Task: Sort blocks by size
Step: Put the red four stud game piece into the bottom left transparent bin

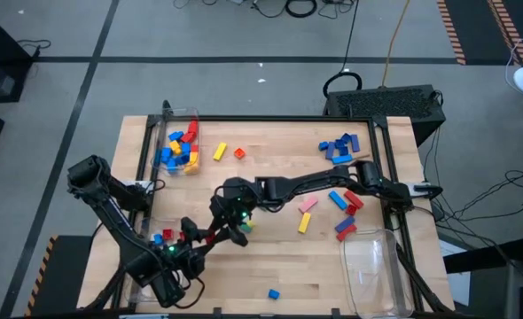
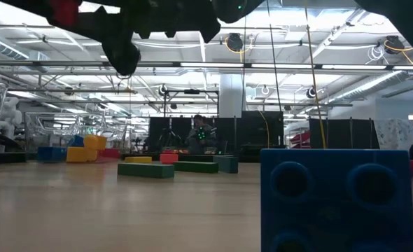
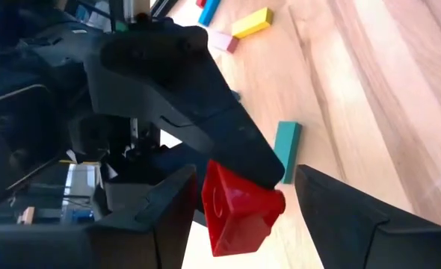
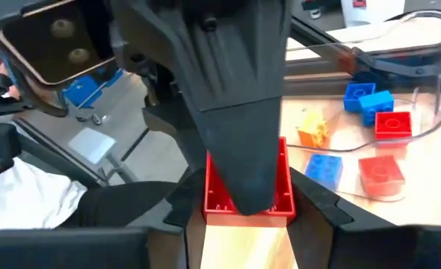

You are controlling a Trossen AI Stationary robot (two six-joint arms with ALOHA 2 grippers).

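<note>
A red brick (image 4: 248, 196) is clamped by the right gripper (image 1: 236, 215) above the light wooden table (image 1: 270, 266), between the left gripper's (image 1: 210, 234) parted, empty fingers. Loose blocks (image 1: 339, 147) are scattered across the boards; grey floor surrounds them.

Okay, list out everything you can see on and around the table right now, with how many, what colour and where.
red brick: one, red, between the two grippers
far bin: one, clear, high view's top left, holding blue, yellow and red blocks
near bin: one, clear, beside the grippers, holding blue, red and orange blocks
empty bin: one, clear, bottom right
blue cluster: several, blue, top right
yellow block: one, yellow, by the far bin
orange block: one, beside it
pink bar: one, centre right
small blue block: one, bottom edge
table: one, wood
left gripper: open around the brick
right gripper: shut on the brick
</note>
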